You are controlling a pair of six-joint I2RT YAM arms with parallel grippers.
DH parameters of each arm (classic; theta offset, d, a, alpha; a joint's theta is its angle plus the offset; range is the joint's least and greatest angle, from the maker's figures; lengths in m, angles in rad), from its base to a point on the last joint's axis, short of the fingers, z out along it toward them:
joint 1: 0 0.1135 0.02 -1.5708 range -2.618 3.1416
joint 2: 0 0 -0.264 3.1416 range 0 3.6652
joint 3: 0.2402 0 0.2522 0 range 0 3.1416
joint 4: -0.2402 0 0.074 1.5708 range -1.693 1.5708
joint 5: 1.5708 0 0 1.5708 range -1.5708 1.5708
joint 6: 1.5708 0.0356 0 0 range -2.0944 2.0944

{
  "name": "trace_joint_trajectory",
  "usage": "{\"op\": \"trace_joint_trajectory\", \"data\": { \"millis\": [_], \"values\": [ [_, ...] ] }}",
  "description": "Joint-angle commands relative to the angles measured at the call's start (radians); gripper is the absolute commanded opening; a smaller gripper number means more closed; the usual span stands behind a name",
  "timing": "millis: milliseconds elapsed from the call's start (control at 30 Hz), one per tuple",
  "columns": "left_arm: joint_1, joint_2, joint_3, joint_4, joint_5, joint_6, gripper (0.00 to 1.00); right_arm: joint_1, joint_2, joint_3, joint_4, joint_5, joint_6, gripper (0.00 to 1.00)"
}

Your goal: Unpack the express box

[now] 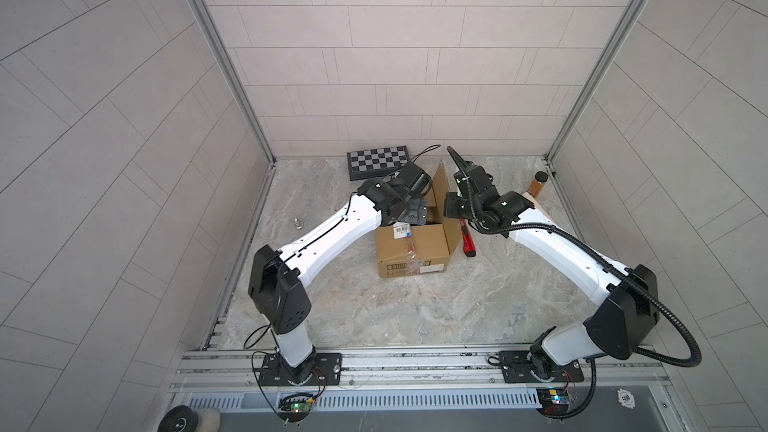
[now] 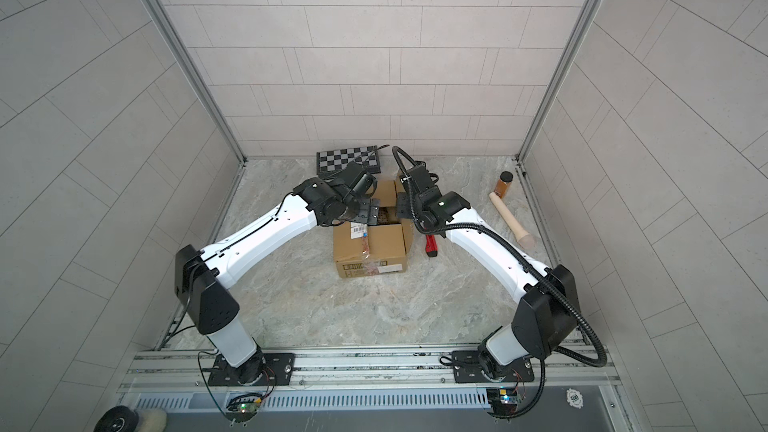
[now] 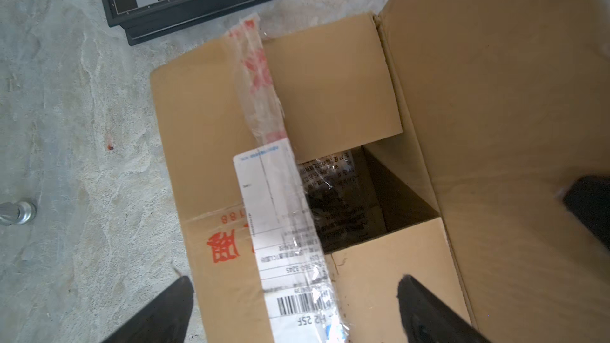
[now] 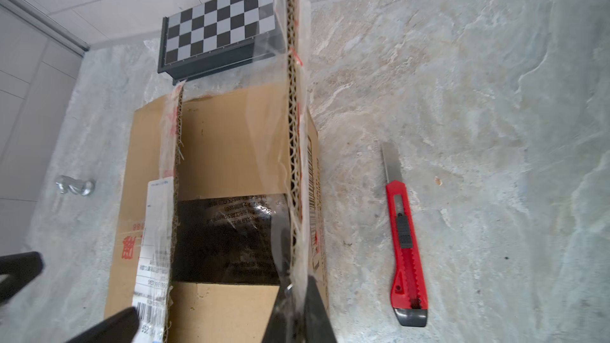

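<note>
Two arms lean over the express box (image 1: pixel 411 249) in the middle of the table. The right gripper (image 4: pixel 297 288) is clamped on its upright flap (image 4: pixel 292 94), and the left gripper (image 3: pixel 293 282) hangs spread wide above the opening. A red utility knife (image 4: pixel 406 242) lies just beside it.

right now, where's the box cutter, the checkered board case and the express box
box cutter (image 4: pixel 408 259): right wrist view, on its red handle
checkered board case (image 4: pixel 219 24): right wrist view, on its checkered top
express box (image 1: pixel 430 238): in a top view, on its closed top flap
</note>
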Motion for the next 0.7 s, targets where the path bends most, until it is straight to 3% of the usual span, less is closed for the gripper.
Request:
{"op": "trace_joint_trajectory", "data": {
  "millis": [0, 233, 400, 667],
  "values": [
    [-0.021, 0.050, 0.047, -0.124, -0.065, 0.022, 1.00, 0.003, -0.029, -0.053, 0.152, -0.042, 0.104, 0.00],
    [-0.024, 0.114, 0.062, -0.228, -0.205, 0.042, 0.99, -0.037, -0.066, -0.102, 0.186, -0.082, 0.118, 0.00],
    [-0.013, 0.126, 0.065, -0.274, -0.279, 0.063, 0.93, -0.059, -0.100, -0.148, 0.206, -0.087, 0.125, 0.00],
    [0.074, 0.048, 0.019, -0.275, -0.306, 0.124, 0.58, -0.082, -0.142, -0.225, 0.213, -0.084, 0.128, 0.00]
  ]
}}
